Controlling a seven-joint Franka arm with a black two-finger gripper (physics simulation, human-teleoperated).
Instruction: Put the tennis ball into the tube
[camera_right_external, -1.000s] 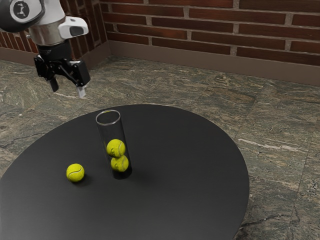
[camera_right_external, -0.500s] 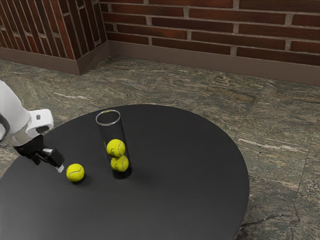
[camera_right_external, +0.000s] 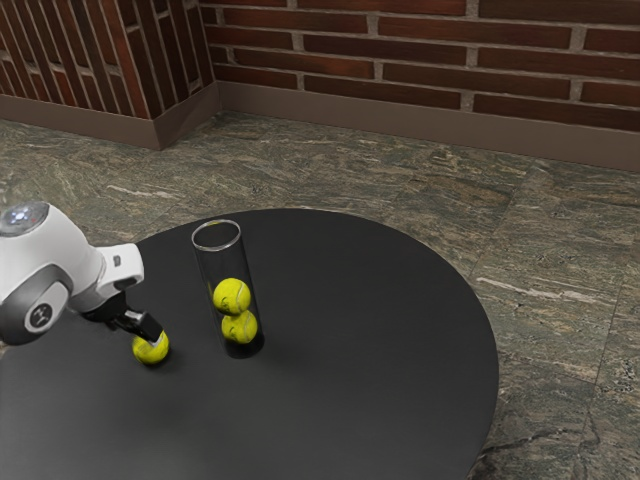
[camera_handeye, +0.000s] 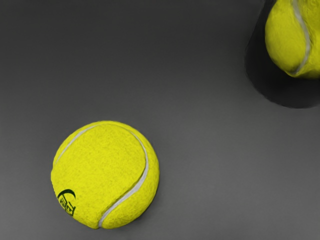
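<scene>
My gripper (camera_right_external: 147, 328) is low at the exterior view's left, and its tip overlaps the upper part of the loose tennis ball (camera_right_external: 149, 352). That ball rests on the dark round table; whether the gripper touches it cannot be told. In the wrist view the loose ball (camera_handeye: 105, 175) lies whole beneath my hand, its seam and a dark logo visible. A clear tube (camera_right_external: 207, 265) stands upright left of the exterior view's centre, with two balls stacked inside. Part of the tube (camera_handeye: 257, 75) is also in the wrist view, around a ball (camera_handeye: 287, 40).
The round black table (camera_right_external: 370, 330) extends past the tube toward the exterior view's right, its curved edge above a stone floor (camera_right_external: 540, 260). A brick wall (camera_right_external: 420, 75) stands behind. The tube's open rim rises well above the loose ball.
From above the table's far side, my gripper has come down toward the viewer and then across to the loose ball. The balls and the tube have stayed where they were.
</scene>
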